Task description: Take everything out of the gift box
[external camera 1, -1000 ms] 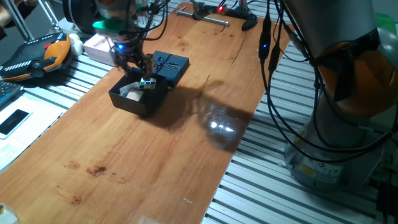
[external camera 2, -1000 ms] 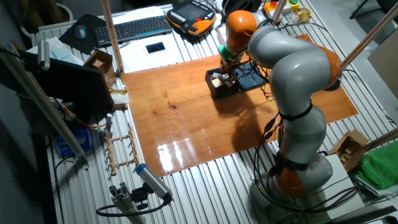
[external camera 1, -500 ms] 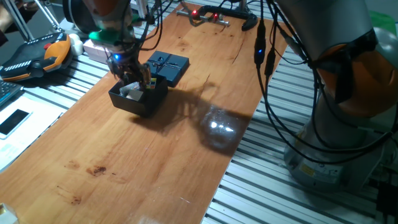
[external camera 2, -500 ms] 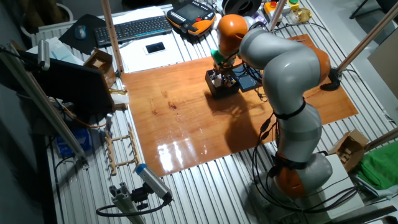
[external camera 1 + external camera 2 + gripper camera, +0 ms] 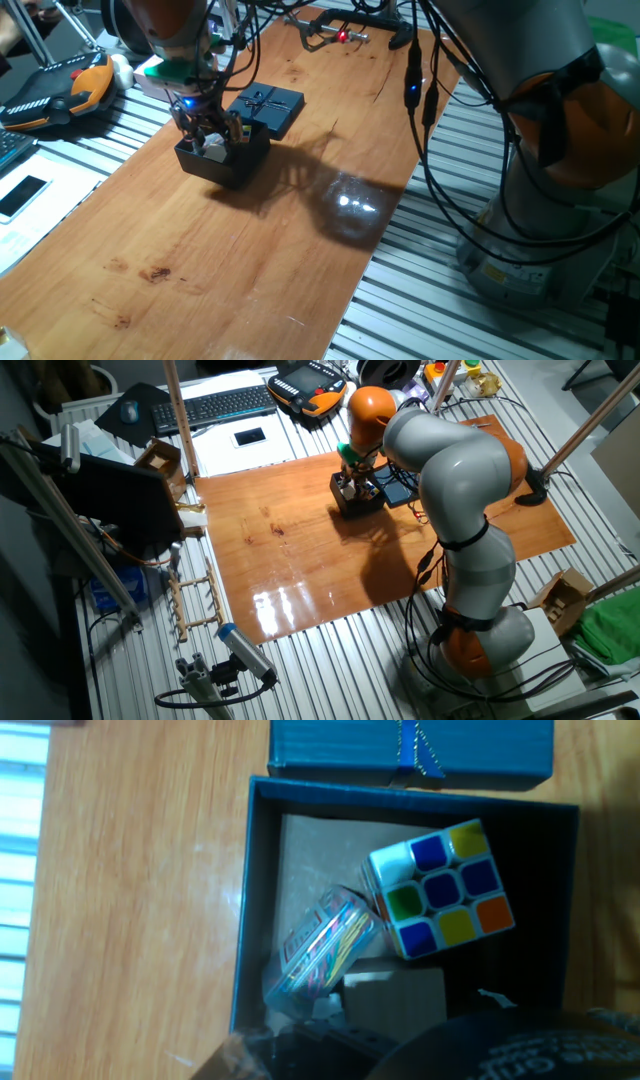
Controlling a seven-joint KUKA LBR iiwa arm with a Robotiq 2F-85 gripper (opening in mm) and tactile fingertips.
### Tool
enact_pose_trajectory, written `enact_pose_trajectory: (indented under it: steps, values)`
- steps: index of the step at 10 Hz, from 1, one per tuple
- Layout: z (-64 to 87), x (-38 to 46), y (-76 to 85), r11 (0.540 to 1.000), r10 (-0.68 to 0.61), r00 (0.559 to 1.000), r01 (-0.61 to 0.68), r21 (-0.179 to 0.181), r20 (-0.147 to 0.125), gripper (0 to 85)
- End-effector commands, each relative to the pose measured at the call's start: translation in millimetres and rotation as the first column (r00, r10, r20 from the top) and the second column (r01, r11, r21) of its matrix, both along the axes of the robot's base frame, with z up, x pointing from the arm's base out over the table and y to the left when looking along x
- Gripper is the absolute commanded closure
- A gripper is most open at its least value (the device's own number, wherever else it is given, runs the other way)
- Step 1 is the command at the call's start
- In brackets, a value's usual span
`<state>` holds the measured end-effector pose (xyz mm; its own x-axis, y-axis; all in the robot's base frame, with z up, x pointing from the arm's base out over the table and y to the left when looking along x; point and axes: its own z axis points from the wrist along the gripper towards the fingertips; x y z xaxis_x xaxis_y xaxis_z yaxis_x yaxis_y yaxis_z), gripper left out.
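Note:
The black gift box stands open on the wooden table, and its bow lid lies flat right behind it. My gripper reaches down into the box from above with its fingers spread and nothing gripped. In the hand view the box wall surrounds a multicoloured puzzle cube, a small clear case of coloured strips and a beige cube. The beige cube lies nearest the hand's dark body. From the other side, the gripper hangs over the box.
A pale pink-white box sits at the table's back-left edge. An orange pendant and a phone lie on the slatted bench to the left. Cables hang over the table's right side beside the arm's base.
The gripper has moved left and down, from above the box's rear corner into the box. The box, lid and contents have stayed in place.

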<state>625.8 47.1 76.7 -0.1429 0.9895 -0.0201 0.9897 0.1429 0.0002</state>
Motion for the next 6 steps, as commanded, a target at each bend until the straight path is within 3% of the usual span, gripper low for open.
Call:
enact_pose_trajectory:
  steps: [1,6]
  values:
    - [-1.6,-0.5,1.3,1.000,0.004,1.000,-0.004,-0.002,0.002,16.7]
    - [-6.5,1.2,7.2,1.000,0.012,1.000,-0.012,-0.019,0.003,7.3]
